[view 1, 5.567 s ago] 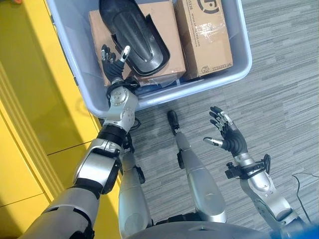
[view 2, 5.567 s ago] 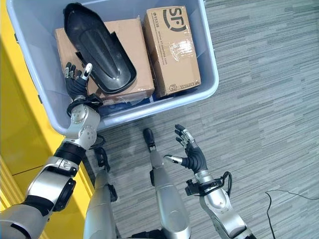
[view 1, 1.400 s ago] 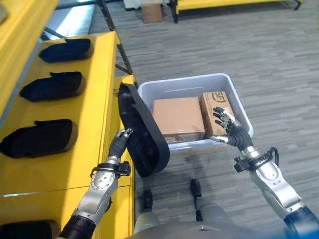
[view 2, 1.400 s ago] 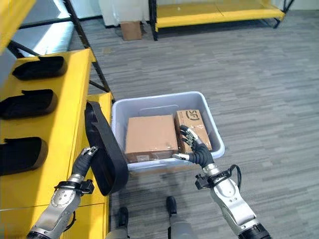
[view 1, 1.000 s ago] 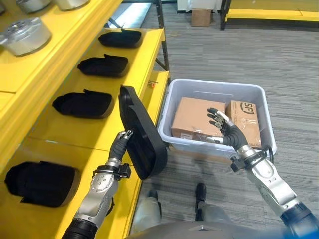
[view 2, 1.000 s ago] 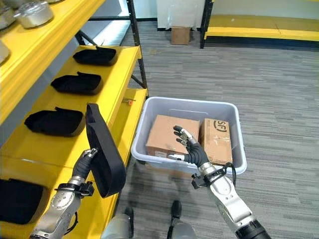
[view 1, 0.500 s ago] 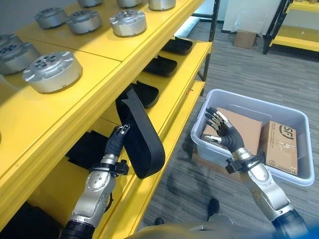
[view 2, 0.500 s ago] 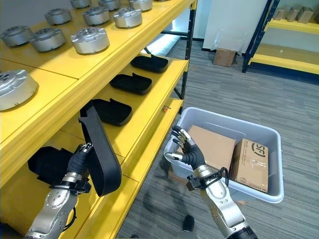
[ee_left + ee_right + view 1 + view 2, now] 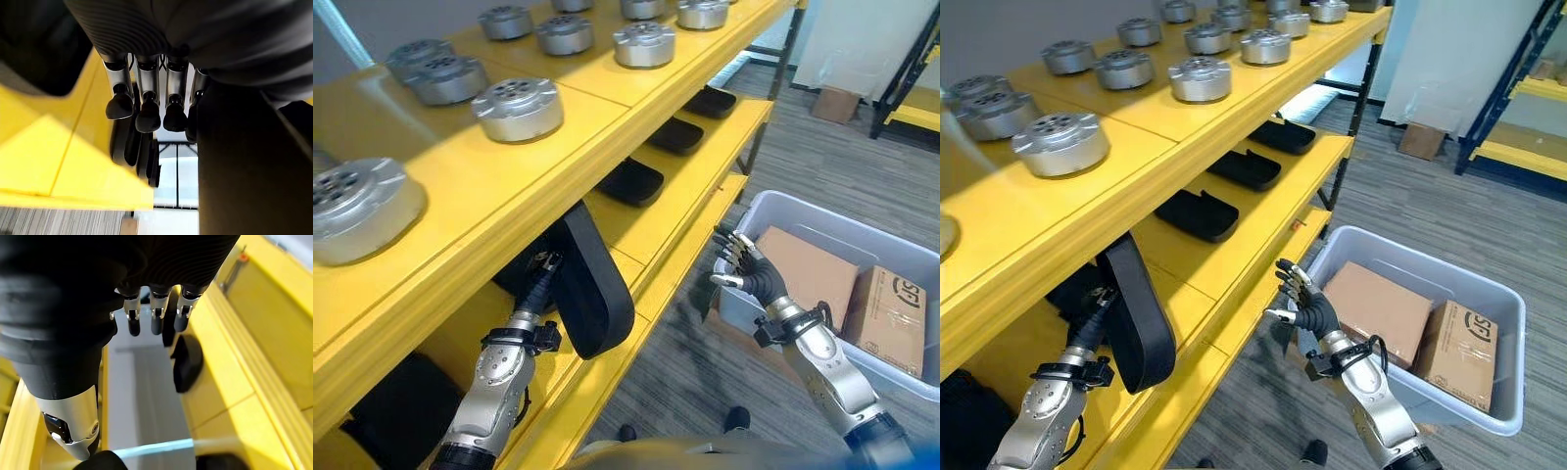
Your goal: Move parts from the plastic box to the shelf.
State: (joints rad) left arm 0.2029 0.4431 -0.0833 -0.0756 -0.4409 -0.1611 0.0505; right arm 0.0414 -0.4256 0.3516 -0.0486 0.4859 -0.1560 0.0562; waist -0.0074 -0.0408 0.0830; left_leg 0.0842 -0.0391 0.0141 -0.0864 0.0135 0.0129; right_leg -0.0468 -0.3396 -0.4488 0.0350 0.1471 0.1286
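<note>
A long black moulded part (image 9: 594, 286) is held in the air on edge at the front of the yellow shelf's lower level (image 9: 680, 220), just under the upper board. My left hand (image 9: 539, 281) is shut on its rear edge; the left wrist view has its fingers (image 9: 146, 115) beside the dark part (image 9: 244, 161). Over the gap between shelf and box, my right hand (image 9: 756, 282) hovers open and holds nothing, its fingers (image 9: 155, 319) spread. The grey plastic box (image 9: 1410, 257) sits on the floor to the right with two cardboard boxes (image 9: 811, 274) inside.
Three more black parts (image 9: 631, 181) lie along the lower level toward the far end. Several silver round parts (image 9: 517, 107) line the upper level. A black shelf post (image 9: 761, 132) stands at the far corner. Grey floor lies beyond the box.
The camera has swung further toward the shelf. My left hand has carried the black part in under the upper board. The right hand stays open near the box's edge.
</note>
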